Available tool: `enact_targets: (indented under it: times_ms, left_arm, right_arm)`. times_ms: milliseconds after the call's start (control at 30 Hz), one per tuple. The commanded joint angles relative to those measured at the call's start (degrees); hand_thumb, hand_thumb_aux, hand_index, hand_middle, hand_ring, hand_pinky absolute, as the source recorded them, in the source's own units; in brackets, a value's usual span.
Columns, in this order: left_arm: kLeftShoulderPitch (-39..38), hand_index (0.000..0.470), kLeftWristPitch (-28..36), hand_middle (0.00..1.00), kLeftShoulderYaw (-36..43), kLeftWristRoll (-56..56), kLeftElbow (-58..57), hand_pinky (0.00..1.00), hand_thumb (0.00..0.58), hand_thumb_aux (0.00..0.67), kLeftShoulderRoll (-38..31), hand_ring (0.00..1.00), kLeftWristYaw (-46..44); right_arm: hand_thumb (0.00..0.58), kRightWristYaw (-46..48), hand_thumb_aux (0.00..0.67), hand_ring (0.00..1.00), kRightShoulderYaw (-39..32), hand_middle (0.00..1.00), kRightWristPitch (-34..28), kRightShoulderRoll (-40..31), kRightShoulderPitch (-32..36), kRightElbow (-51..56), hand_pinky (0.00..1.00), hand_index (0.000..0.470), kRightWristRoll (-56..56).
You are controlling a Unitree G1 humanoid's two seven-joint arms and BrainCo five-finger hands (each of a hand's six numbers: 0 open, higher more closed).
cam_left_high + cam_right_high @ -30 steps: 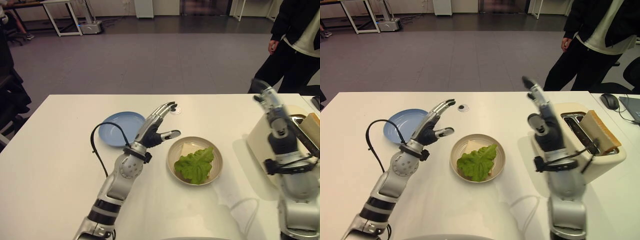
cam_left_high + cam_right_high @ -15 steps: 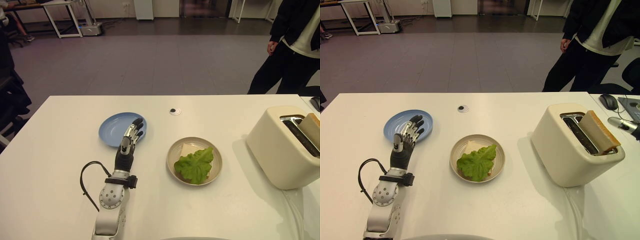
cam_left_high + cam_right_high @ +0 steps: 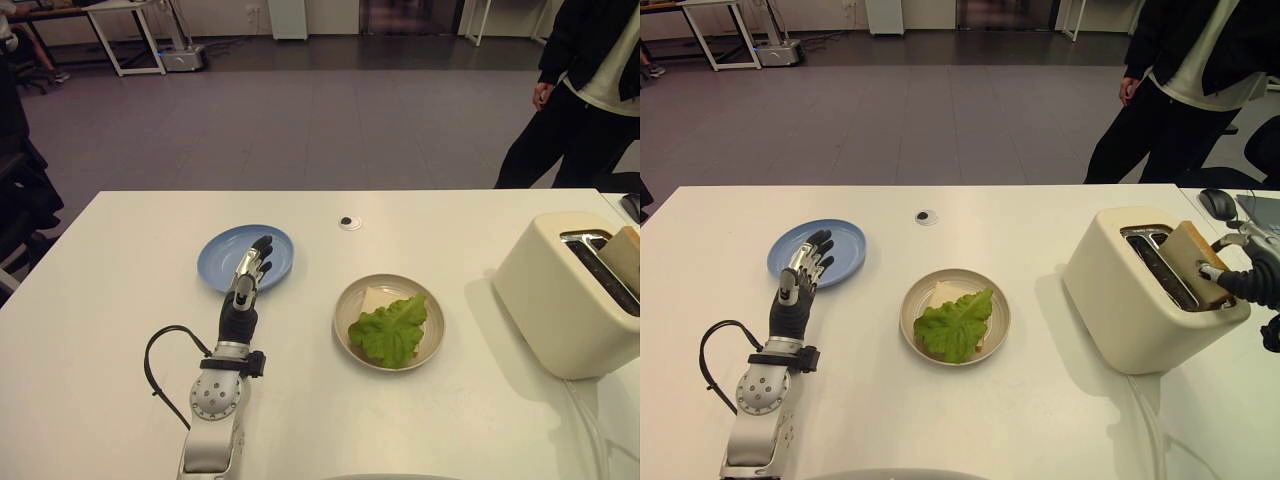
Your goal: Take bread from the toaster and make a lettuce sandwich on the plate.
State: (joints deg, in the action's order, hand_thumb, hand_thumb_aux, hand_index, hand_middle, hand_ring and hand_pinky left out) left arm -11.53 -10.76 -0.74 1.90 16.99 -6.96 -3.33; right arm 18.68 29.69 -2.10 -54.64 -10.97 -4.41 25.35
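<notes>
A beige plate (image 3: pixel 992 300) in the middle of the table holds a bread slice (image 3: pixel 940 292) with a lettuce leaf (image 3: pixel 952 325) lying on top. The cream toaster (image 3: pixel 1135 300) stands at the right, and a second bread slice (image 3: pixel 1190 262) sticks up tilted from its far slot. My right hand (image 3: pixel 1252 280) comes in from the right edge and touches that slice's right side. My left hand (image 3: pixel 800 285) hovers flat with fingers straight at the near rim of a bare blue plate (image 3: pixel 840 245), holding nothing.
A small black button on a white disc (image 3: pixel 927 216) sits behind the plates. A computer mouse (image 3: pixel 1218 203) lies beyond the toaster at the far right. A person in dark clothes (image 3: pixel 1180 90) stands behind the table's right corner. A black cable (image 3: pixel 165 365) loops from my left wrist.
My left hand has drawn back from beside the beige plate to the blue plate's near rim. My right arm has swung from in front of the toaster out right, then in onto the slice.
</notes>
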Motion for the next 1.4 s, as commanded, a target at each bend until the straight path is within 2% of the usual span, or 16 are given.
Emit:
enact_targets:
  times_ms: [33,233,333,400,467,567,667,800,933,1100,1267,1400]
  left_arm:
    - [0.12,0.000,-0.06,0.00,-0.17,-0.84,-0.45,0.00,0.000,0.000,0.13,0.00,-0.07]
    - [0.52,0.000,-0.23,0.00,-0.35,-1.27,-0.70,0.00,0.000,0.000,0.15,0.00,-0.01]
    - [0.86,0.000,-0.50,0.00,-0.35,-1.46,-1.24,0.00,0.000,0.000,0.22,0.00,0.14]
    - [1.16,0.000,-0.66,0.00,-0.31,-1.53,-1.60,0.00,0.000,0.000,0.27,0.00,0.21]
    - [1.39,0.000,-0.73,0.00,-0.28,-1.53,-1.71,0.00,0.000,0.000,0.30,0.00,0.24]
    - [1.37,0.000,-0.90,0.00,-0.27,-1.48,-1.76,0.00,0.000,0.000,0.34,0.00,0.26]
    - [1.12,0.000,-0.98,0.00,-0.28,-1.48,-1.65,0.00,0.000,0.000,0.46,0.00,0.38]
    - [0.95,0.000,-1.07,0.00,-0.14,-1.58,-1.54,0.00,0.000,0.000,0.60,0.00,0.48]
    - [1.12,0.000,-1.18,0.00,0.00,-1.67,-1.66,0.00,0.000,0.000,0.74,0.00,0.49]
    - [1.26,0.000,-1.16,0.00,0.34,-1.97,-1.67,0.00,0.000,0.000,1.12,0.00,0.49]
    - [1.19,0.000,-1.19,0.00,0.49,-2.44,-1.59,0.00,0.000,0.000,1.74,0.00,0.52]
    - [1.22,0.000,-1.35,0.00,0.80,-2.76,-1.73,0.00,0.000,0.000,2.18,0.00,0.58]
  right_arm:
    - [0.580,0.29,0.670,0.00,-0.68,0.00,-0.17,-0.45,0.14,0.55,0.00,0.470,0.02]
    - [0.580,1.03,0.670,0.00,-0.23,0.00,-0.49,0.52,1.50,-1.89,0.00,0.470,-2.21]
    - [0.580,1.13,0.670,0.00,2.49,0.00,-3.04,1.24,5.94,-4.13,0.00,0.470,-7.01]
    - [0.580,2.62,0.670,0.00,4.86,0.00,-6.25,1.93,10.11,-6.58,0.00,0.470,-13.34]
    - [0.580,5.20,0.670,0.00,7.74,0.00,-13.84,3.55,16.15,-10.42,0.00,0.470,-23.97]
    - [0.580,5.20,0.670,0.00,10.23,0.00,-22.16,3.10,23.22,-12.89,0.00,0.470,-32.15]
    - [0.580,4.91,0.670,0.00,10.36,0.00,-26.40,2.59,25.98,-13.62,0.00,0.470,-35.05]
    - [0.580,3.72,0.670,0.00,8.90,0.00,-28.97,5.09,29.45,-18.93,0.00,0.470,-40.05]
    - [0.580,1.43,0.670,0.00,2.11,0.00,-34.80,10.85,31.70,-27.48,0.00,0.470,-47.14]
    - [0.580,-0.27,0.670,0.00,-15.79,0.00,-39.71,18.51,27.27,-31.92,0.00,0.470,-47.57]
    - [0.580,4.25,0.670,0.00,-29.22,0.00,-42.15,18.89,23.97,-30.78,0.00,0.470,-47.06]
    - [0.580,7.92,0.670,0.00,-32.33,0.00,-44.06,18.43,27.24,-26.99,0.00,0.470,-47.77]
